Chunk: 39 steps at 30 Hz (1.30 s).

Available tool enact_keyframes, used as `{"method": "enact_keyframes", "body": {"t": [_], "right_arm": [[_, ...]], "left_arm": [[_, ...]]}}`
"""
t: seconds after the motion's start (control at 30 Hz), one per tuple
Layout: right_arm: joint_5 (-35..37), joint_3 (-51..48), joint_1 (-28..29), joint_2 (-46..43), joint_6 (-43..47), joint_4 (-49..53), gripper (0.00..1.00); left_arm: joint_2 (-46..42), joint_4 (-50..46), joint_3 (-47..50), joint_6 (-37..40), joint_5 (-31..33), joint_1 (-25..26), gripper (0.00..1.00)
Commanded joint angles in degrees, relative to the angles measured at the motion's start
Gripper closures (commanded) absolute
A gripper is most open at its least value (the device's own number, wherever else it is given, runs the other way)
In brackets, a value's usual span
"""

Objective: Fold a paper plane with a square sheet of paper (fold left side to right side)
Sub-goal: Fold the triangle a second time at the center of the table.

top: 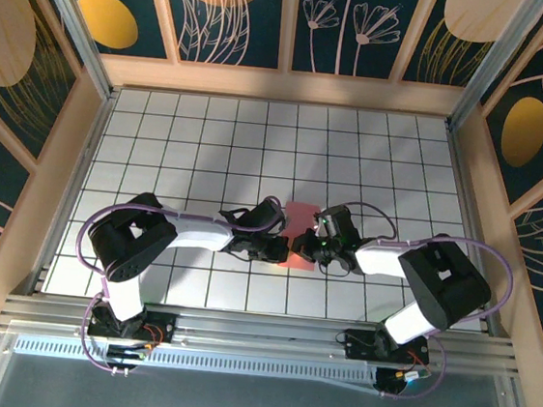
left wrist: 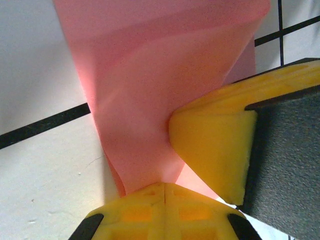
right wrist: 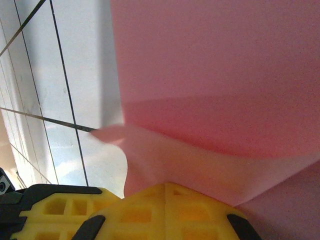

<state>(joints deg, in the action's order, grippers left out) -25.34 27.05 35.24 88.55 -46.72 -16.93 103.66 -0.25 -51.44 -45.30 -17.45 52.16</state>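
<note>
The salmon-pink square sheet of paper (top: 300, 218) lies folded near the table's front middle, between my two grippers. My left gripper (top: 280, 251) comes at it from the left, and my right gripper (top: 306, 247) from the right. In the left wrist view the yellow jaws (left wrist: 165, 187) are pressed together on the paper's (left wrist: 150, 80) near edge, and the right gripper's yellow finger (left wrist: 212, 145) lies on the sheet beside them. In the right wrist view my jaws (right wrist: 165, 186) are shut on a raised, layered fold of the paper (right wrist: 215, 75). The left gripper's yellow finger (right wrist: 50, 212) shows at the lower left.
The white table (top: 258, 144) has a black grid and wooden walls on three sides. Both arm bases sit on the metal rail (top: 258, 333) at the near edge. Purple cables (top: 485, 250) loop over each arm.
</note>
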Motion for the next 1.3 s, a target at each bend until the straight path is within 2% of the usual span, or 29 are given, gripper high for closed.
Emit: {"method": "enact_keyframes", "body": {"t": [0.0, 0.33, 0.93, 1.13, 1.27], "right_arm": [[2.64, 0.91, -0.60, 1.22, 2.10, 1.97, 1.00], [2.71, 1.18, -3.60, 1.09, 5.41, 3.95, 1.00], [-1.01, 2.40, -18.78, 0.97, 12.85, 7.04, 1.00], [-1.40, 4.58, -18.84, -4.46, 12.42, 11.05, 1.00], [-1.55, 3.65, -16.65, -9.00, 10.00, 11.80, 1.00]], "left_arm": [[1.92, -4.45, 1.35, -0.35, 2.33, -0.33, 1.00], [1.72, -4.59, 2.28, -0.65, 2.60, -0.31, 1.00], [1.15, -3.31, 2.92, -0.39, 1.90, -0.31, 1.00], [0.19, -2.91, 2.93, -0.26, 2.16, -0.35, 1.00], [-0.26, -2.82, 2.75, -0.08, 2.25, -0.31, 1.00]]}}
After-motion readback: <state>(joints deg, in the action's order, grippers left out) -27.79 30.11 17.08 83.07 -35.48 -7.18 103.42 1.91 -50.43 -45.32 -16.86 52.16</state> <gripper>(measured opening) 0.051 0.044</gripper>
